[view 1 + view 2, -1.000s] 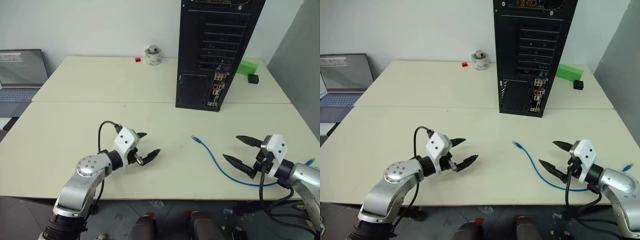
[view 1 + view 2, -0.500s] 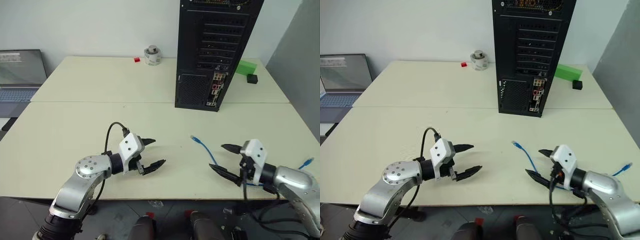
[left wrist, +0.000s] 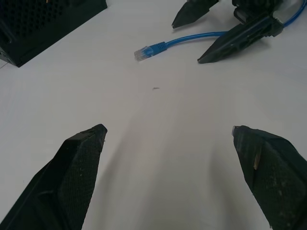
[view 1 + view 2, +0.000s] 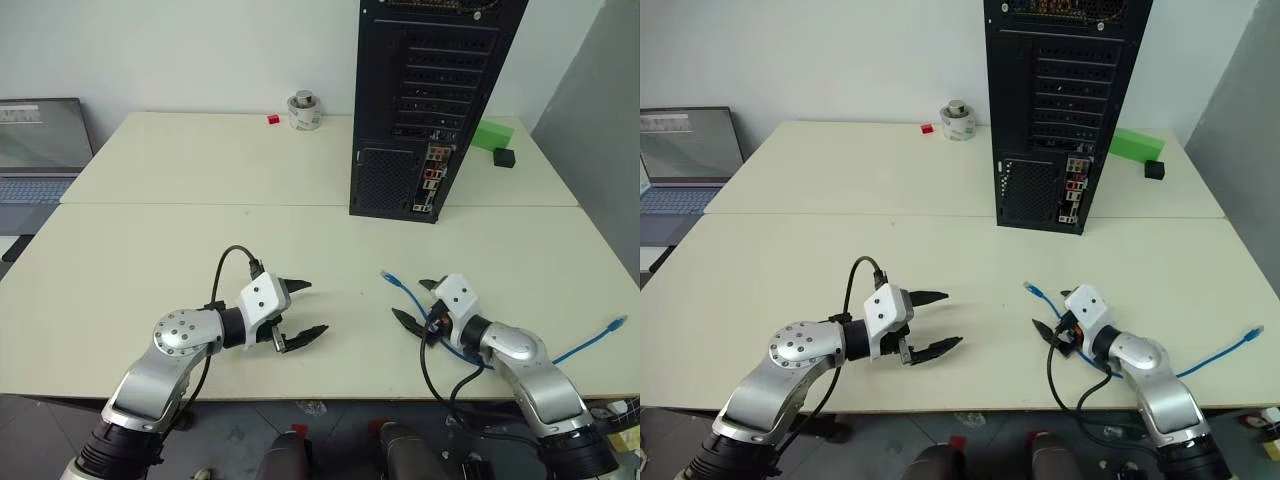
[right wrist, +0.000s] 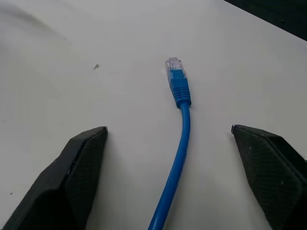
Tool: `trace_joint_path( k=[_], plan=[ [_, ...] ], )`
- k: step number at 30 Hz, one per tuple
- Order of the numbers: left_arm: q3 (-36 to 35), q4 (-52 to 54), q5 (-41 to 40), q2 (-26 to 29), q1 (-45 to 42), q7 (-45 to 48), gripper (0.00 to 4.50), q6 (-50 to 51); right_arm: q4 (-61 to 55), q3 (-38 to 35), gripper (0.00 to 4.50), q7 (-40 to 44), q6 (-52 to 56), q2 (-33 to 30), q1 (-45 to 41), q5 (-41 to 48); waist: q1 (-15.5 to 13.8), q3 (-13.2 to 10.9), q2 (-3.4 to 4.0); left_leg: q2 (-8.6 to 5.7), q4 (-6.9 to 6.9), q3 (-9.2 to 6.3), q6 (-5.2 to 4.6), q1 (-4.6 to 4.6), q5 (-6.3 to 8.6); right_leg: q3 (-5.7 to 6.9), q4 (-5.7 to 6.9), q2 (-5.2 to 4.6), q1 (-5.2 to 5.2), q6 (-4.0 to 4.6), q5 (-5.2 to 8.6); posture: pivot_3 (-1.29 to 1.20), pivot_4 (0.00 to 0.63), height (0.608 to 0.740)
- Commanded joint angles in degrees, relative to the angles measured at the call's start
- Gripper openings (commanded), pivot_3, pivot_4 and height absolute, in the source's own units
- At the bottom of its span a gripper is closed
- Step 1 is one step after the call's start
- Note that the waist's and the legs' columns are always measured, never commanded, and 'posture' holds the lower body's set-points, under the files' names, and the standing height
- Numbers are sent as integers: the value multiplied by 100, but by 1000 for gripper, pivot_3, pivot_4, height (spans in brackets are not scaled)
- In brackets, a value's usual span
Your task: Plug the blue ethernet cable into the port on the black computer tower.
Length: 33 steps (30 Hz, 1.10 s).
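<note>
Two grippers low over table: left gripper wide, empty. Right gripper wide, straddling cable behind plug, well short of tower. Likely slip: pinching too far back, plug drooping, missing port.

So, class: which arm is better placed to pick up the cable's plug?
Right. The right gripper is open with its fingers either side of the cable, just behind the plug. The left gripper hovers farther away.
</note>
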<state>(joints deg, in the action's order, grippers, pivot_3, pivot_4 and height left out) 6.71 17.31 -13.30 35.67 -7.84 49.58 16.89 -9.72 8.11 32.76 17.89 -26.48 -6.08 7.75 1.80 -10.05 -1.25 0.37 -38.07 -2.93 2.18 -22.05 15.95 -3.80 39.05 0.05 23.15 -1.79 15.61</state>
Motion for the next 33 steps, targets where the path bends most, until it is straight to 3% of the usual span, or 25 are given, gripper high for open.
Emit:
trace_joint_path(
  k=[1, 15, 33],
  plan=[
    [-55, -61, 88, -115, -190, -206, 4500, -70, -70, 22, 3262, -4, 121, -13, -145, -107, -1, 0, 0, 0, 0, 0, 0, 0, 0, 0, 0, 0, 0, 0, 0, 0, 150, 740],
    [59, -806, 269, -300, -770, -289, 4500, -249, -199, 110, 24, 6, 557, -42, -570, -324, 0, 0, 0, 0, 0, -1, 0, 0, 0, 3, 2, 0, 0, 3, -2, 0, 150, 740],
    [500, -1628, 254, -250, -1515, 1069, 4500, -639, -1138, 831, 24, 1963, 879, -745, -1478, 270, 4, 0, 0, 0, -1, -5, 0, -3, 0, 8, 1, 3, 1, 4, -3, 0, 150, 740]
  ],
)
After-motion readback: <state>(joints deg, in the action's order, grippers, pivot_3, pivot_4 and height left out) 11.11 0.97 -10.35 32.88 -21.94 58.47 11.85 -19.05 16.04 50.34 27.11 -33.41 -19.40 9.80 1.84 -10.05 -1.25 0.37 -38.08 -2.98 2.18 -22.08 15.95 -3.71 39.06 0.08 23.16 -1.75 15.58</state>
